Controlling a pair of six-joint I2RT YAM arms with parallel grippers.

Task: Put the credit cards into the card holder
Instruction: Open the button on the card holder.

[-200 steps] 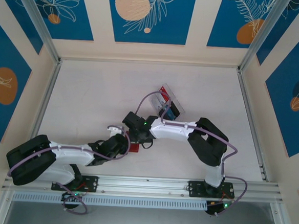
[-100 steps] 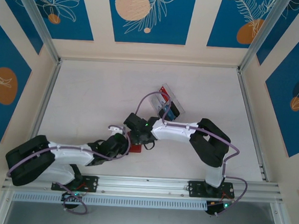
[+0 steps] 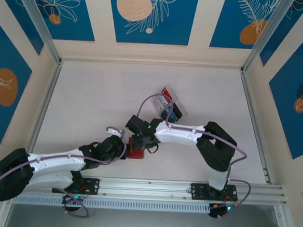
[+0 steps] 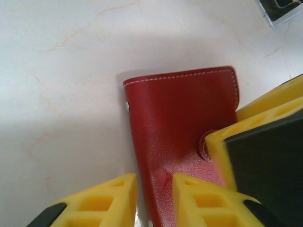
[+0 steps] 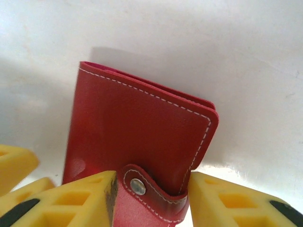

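The card holder (image 3: pixel 136 154) is a dark red wallet lying shut on the white table, snap tab fastened (image 5: pixel 138 186). My left gripper (image 4: pixel 154 203) is open at its left edge: one finger (image 4: pixel 203 198) lies on the leather and the other (image 4: pixel 104 203) is over the table. My right gripper (image 5: pixel 151 203) is open with its jaws either side of the snap tab. Its yellow finger (image 4: pixel 265 123) also appears in the left wrist view. The credit cards (image 3: pixel 168 105), red and dark ones, lie in a clear tray (image 3: pixel 177 101) behind the grippers.
The clear tray's corner (image 4: pixel 279 12) shows at the top right of the left wrist view. Both arms meet at the table's near middle. An aluminium rail (image 3: pixel 151 186) runs along the near edge, and frame posts stand at the side walls.
Both grippers have opened from shut. The left arm has stretched out lower and further left at its elbow. More of the wallet now shows between the two grippers.
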